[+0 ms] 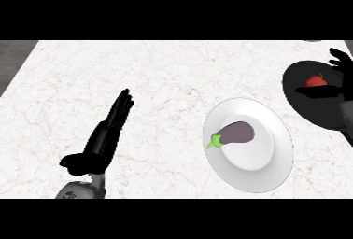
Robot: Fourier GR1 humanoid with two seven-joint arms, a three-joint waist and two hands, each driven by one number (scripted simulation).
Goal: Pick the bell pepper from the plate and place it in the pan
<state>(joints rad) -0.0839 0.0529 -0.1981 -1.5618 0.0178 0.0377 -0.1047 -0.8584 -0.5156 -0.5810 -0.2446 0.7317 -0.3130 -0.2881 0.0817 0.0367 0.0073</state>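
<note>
A red bell pepper [316, 81] sits inside the black pan [307, 109] at the right edge of the counter. My right hand [341, 63] hovers over the pan just right of the pepper. Its fingers point away from me and its thumb [318, 92] lies below the pepper, with nothing curled round the pepper. Black on black hides part of the hand's outline. The white plate [269, 172] lies left of the pan and holds only a purple eggplant [236, 133] with a green stem. My left hand [105, 135] rests open at the lower left, fingers straight.
The counter's white marble top [151, 79] stretches across the view, with its dark left edge at the upper left. The pan overlaps the view's right border, close to the plate's right rim.
</note>
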